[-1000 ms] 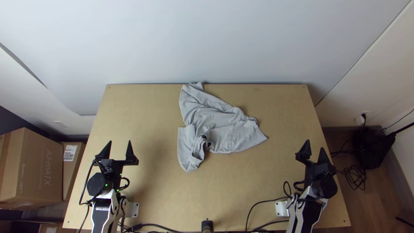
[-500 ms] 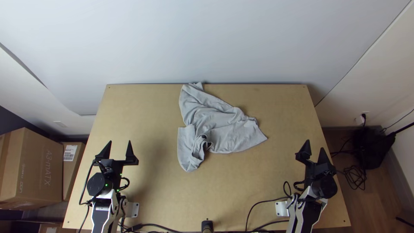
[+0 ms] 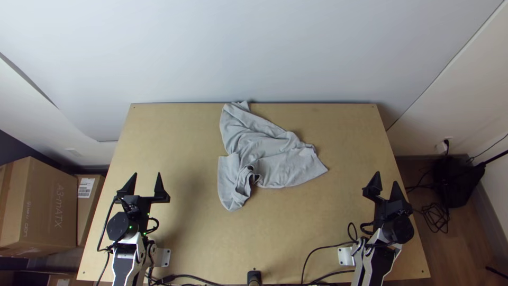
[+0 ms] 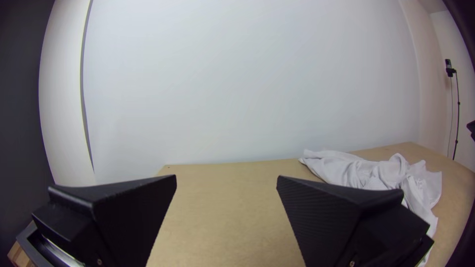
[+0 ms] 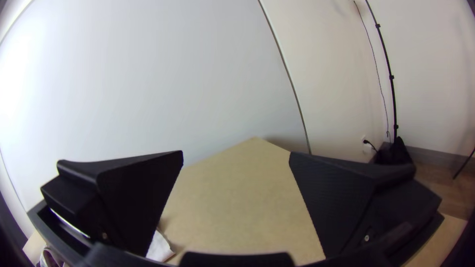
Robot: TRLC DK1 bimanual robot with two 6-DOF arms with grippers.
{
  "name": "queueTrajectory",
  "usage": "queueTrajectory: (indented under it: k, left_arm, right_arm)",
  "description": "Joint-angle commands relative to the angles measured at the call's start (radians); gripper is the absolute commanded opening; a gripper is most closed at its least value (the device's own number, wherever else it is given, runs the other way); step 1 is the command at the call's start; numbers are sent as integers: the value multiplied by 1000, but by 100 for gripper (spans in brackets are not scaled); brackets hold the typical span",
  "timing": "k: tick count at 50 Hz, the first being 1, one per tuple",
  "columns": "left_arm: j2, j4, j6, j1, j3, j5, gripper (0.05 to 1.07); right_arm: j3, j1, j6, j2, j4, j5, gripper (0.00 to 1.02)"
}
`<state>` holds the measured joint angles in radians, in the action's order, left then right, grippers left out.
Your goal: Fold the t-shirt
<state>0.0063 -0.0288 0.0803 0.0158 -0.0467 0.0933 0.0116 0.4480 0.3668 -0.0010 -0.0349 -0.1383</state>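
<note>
Grey cloth t-shirt (image 3: 278,159) lies bunched on the light wooden bench (image 3: 180,132); left black tool (image 3: 147,173), right black tool (image 3: 386,177) both spread!

Parted left gripper (image 3: 147,173), bunched t-shirt (image 4: 381,174), table (image 4: 227,207)

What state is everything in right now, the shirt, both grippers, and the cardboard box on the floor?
T-shirt: bunched and rumpled on the table, not folded, held by neither gripper.
Left gripper: fingers open, nothing between them.
Right gripper: fingers open, nothing between them.
Cardboard box: closed as far as visible.
</note>
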Motion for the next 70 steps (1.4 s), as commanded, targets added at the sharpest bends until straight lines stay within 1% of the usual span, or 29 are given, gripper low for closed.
queueTrajectory:
  k: [1, 17, 23, 26, 28, 35, 40, 43, 48, 59, 68, 70]
  left_arm:
    - [-6, 13, 15, 1, 45, 0, 103]
    - [-6, 15, 22, 9, 45, -10, 103]
    - [-6, 15, 21, 6, 45, -14, 103]
    - [-6, 17, 16, 1, 45, -21, 103]
    - [-6, 17, 19, 3, 45, -21, 103]
    - [-2, 27, 18, 23, 44, -21, 103]
    - [-8, 24, 16, 36, 44, -20, 103]
    - [-8, 24, 16, 46, 44, -21, 103]
    - [-8, 20, 16, 67, 34, -21, 103]
    - [-6, 87, 15, 61, -55, -21, 103]
    - [-3, 122, 15, 39, -140, -23, 103]
    - [0, 125, 15, 32, -160, -23, 103]
  right_arm:
    - [-7, 0, 21, -4, 13, 6, 99]
    - [-5, -2, 21, -4, 13, 5, 99]
    - [-7, -63, 18, -4, 13, 9, 99]
    - [-7, -69, 21, -4, 13, 9, 99]
    - [-7, -94, 26, -4, 13, 9, 99]
    - [-5, -246, 15, -2, 21, 25, 99]
    - [-5, -318, 3, -4, 21, 26, 99]
    - [-5, -316, -11, -4, 21, 26, 99]
    - [1, -316, -14, -4, 20, 25, 99]
    - [47, -341, -46, -4, -20, 19, 99]
    - [94, -342, -115, -1, -72, 19, 99]
    - [105, -344, -118, -1, -76, 17, 99]
